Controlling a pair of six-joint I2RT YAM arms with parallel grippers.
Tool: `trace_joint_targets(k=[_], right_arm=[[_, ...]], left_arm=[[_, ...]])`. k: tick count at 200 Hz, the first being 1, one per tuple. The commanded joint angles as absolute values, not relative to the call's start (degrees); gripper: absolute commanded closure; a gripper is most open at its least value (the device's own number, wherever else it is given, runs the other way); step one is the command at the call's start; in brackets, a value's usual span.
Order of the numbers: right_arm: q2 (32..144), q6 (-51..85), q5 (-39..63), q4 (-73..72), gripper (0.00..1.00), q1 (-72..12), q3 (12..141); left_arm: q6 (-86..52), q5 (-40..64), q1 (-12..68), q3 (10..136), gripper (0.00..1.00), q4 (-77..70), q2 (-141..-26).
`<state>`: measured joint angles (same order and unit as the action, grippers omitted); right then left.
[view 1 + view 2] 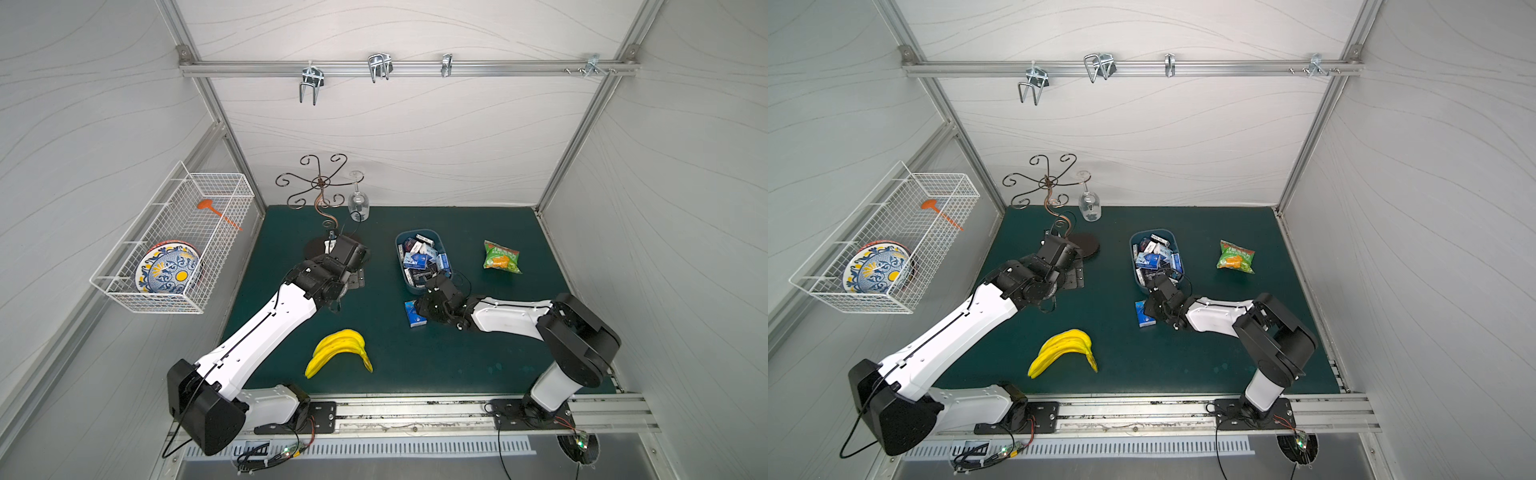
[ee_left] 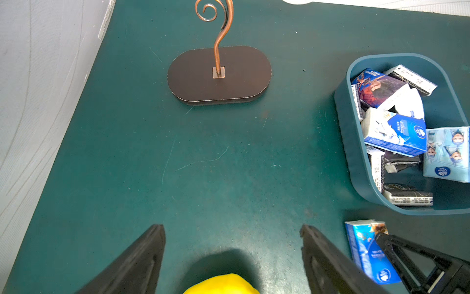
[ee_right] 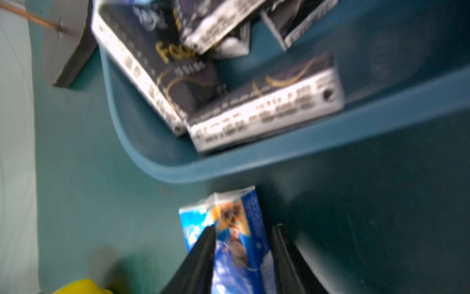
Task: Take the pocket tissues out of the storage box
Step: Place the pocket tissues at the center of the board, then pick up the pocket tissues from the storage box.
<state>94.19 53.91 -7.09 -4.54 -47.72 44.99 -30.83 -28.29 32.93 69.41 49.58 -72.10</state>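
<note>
While astride packet [image 3: 223, 211], right hand [image 3: 244, 226] low

Green mat [image 1: 478, 353]: storage box [image 2: 342, 114], packet [image 1: 414, 313], snack bag [image 1: 501, 257], bananas [image 1: 338, 351], stand [image 2: 241, 76].

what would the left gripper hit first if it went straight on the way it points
Probably the green mat, just short of the stand base; the left gripper is open and empty. Depth is unclear.
</note>
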Motion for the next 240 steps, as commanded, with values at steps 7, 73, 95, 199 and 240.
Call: trace_joint_targets(k=[7,73,95,199,240], right_arm=[[91.67,49.00,-7.90,-1.42,0.49,-47.77,46.06],[78.64,29.03,-18.44,16.89,0.39,-45.95,52.73],[80.46,21.67,-21.33,19.40,0.39,-41.57,55.14],[102.96,9.96,-22.65,16.35,0.43,-34.94,71.09],[107.72,7.96,-23.58,17.95,0.46,-34.45,74.81]], left_arm=[[-30.32,-28.61,32.69,71.29,0.12,48.38,-72.33],[-29.71,-27.78,32.43,71.89,0.12,48.47,-72.43],[-29.88,-27.77,32.43,71.06,0.12,48.14,-71.20],[-30.77,-26.78,32.43,70.12,0.12,48.02,-70.15],[-30.32,-27.46,32.43,70.24,0.12,48.16,-70.12]])
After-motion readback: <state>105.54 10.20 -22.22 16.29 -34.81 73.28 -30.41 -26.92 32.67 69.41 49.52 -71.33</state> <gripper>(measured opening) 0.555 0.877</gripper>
